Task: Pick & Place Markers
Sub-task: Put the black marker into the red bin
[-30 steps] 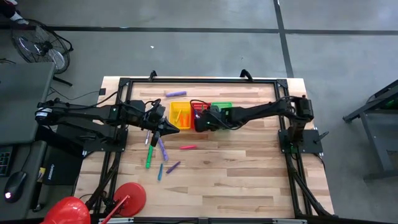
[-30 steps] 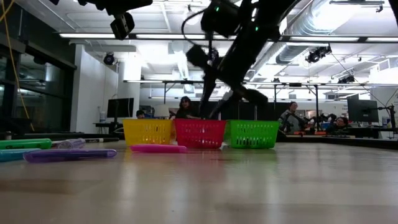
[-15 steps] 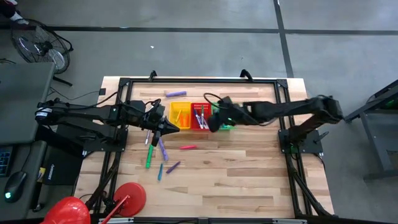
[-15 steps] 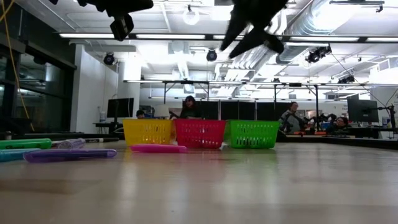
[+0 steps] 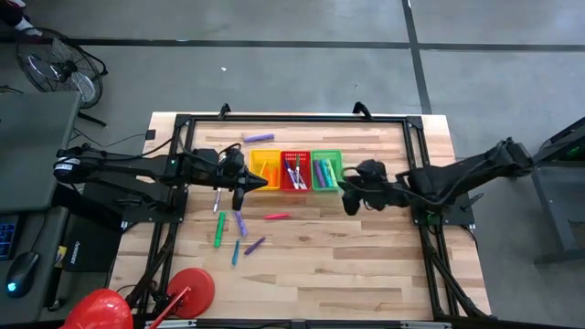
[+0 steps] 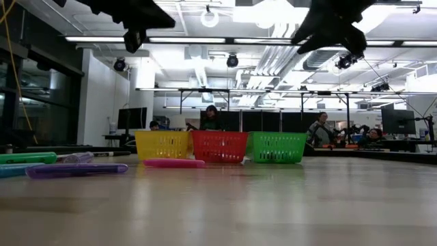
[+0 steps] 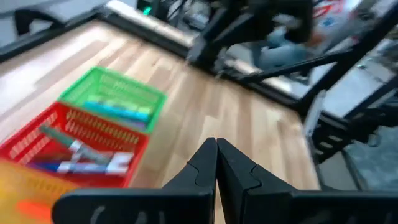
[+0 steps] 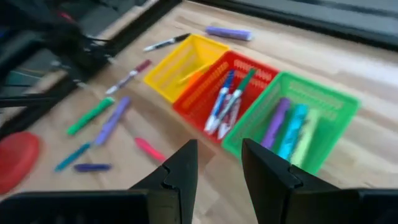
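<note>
Hovering right of the green basket (image 5: 326,171), the right gripper (image 5: 351,199) is held open and empty; the left gripper (image 5: 243,189) is pressed closed, empty, beside the yellow basket (image 5: 264,170).

Pretty even overhead lighting, bright ceiling strips (image 6: 205,39) glaring in the low view. Both wrist views are motion-blurred; the low view's near tabletop (image 6: 225,212) is soft.

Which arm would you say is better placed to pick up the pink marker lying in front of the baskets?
Probably right: its gripper is open and empty; the left gripper looks shut, though nearer the pink marker.
</note>
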Tool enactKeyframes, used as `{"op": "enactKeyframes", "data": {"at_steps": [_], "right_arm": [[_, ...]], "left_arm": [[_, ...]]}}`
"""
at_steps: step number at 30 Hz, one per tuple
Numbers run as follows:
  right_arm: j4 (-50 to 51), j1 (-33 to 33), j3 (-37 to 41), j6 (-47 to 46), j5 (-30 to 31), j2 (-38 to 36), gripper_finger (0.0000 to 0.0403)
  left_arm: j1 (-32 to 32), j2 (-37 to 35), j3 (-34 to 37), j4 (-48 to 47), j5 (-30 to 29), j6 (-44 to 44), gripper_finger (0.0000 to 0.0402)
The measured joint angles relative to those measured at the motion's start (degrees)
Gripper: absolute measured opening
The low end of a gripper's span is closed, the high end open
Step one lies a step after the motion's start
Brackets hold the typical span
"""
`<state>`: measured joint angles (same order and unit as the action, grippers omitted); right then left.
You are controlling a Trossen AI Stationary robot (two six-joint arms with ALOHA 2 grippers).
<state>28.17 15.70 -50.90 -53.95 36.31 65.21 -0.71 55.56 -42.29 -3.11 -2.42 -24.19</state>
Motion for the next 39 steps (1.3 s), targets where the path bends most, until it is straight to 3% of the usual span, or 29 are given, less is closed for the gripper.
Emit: {"op": "enactKeyframes", "data": {"at_steps": [7,15,20,30,39], "right_arm": [[-9.7,2.3,12.2,1.3,-1.1,-9.0,0.0112],[-13.0,4.2,22.1,4.5,-2.3,-21.6,0.0113],[-13.1,4.3,27.5,4.8,-3.9,-29.4,0.0113],[-13.3,4.3,28.9,10.5,-7.8,-36.4,0.0113],[-13.3,4.3,28.9,12.0,-11.1,-36.8,0.0113]], "left_arm": [[2.9,1.5,0.0,0.1,-1.4,-5.7,0.0],[14.4,3.3,0.0,-0.9,0.1,-8.9,0.0008],[20.7,4.0,0.0,-5.8,-0.1,-9.4,0.0044],[28.2,6.9,0.0,-18.4,0.1,-10.0,0.0149],[32.9,10.2,-0.1,-26.1,0.4,-10.8,0.0166]]}}
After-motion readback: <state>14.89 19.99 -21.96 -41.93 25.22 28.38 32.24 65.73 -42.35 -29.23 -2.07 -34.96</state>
